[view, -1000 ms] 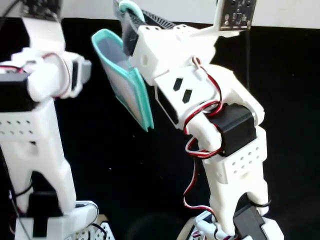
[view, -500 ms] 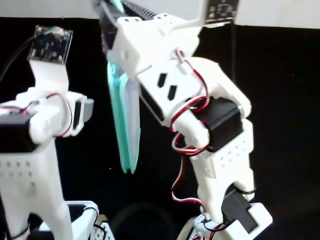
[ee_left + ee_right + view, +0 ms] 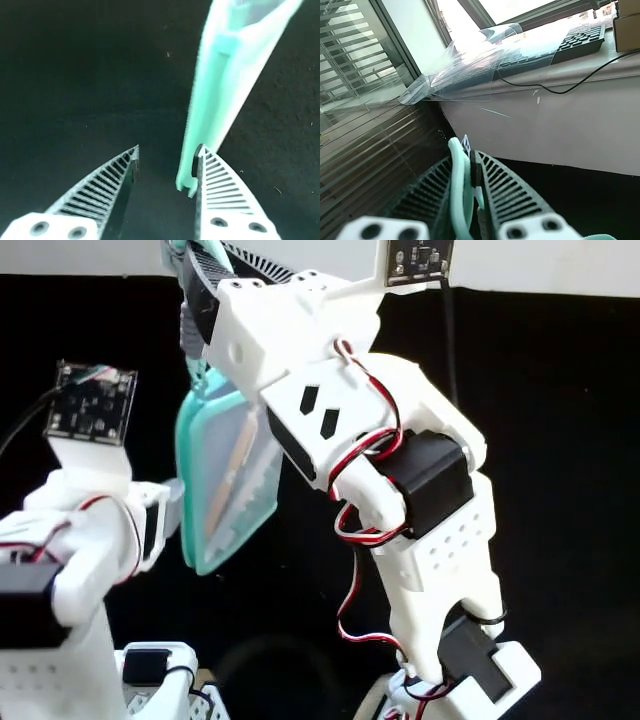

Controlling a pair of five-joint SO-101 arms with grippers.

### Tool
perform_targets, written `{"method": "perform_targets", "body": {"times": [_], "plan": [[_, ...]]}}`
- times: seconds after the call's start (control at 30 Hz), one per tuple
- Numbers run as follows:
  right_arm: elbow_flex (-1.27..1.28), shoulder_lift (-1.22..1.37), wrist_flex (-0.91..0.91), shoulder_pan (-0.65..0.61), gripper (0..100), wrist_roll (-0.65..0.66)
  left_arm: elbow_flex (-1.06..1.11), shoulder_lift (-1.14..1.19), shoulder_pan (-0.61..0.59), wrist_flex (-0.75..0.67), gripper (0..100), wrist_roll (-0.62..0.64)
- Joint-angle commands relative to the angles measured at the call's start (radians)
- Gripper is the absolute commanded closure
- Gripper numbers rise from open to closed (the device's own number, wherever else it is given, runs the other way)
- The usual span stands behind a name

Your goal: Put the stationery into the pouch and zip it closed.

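A teal pouch with a clear face hangs in the air, held by its strap loop in my right gripper, which is shut on it high over the table. A thin wooden stick of stationery lies slanted inside the pouch. In the right wrist view the teal strap loop is pinched between the fingers of the right gripper. My left gripper is open at the left side of the pouch, and the pouch's lower edge hangs right beside one fingertip.
A black cloth covers the table, with a white wall behind. The left arm stands low at the left, and the right arm's base is at the front. A window sill with a keyboard lies beyond the table.
My right arm swung the pouch to the left and it turned, from edge-on to face-on. The left arm has dropped lower and drawn close to the left side of the pouch.
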Motion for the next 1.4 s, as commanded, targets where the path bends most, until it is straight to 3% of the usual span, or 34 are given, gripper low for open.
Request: {"method": "perform_targets", "body": {"times": [0.0,0.17,0.3,1.37], "plan": [[-0.047,-0.004,0.015,-0.008,99.4,-0.011,0.002,-0.015,0.064,0.005,80,0.008],[-0.045,-0.004,0.016,-0.010,99.4,-0.011,0.001,-0.015,0.124,-0.002,80,0.002],[-0.044,-0.004,0.018,-0.010,99.4,-0.011,-0.001,-0.013,0.124,-0.002,80,-0.051],[-0.048,-0.012,0.067,-0.007,99.4,-0.009,-0.001,0.073,0.130,-0.160,80,-0.109]]}}
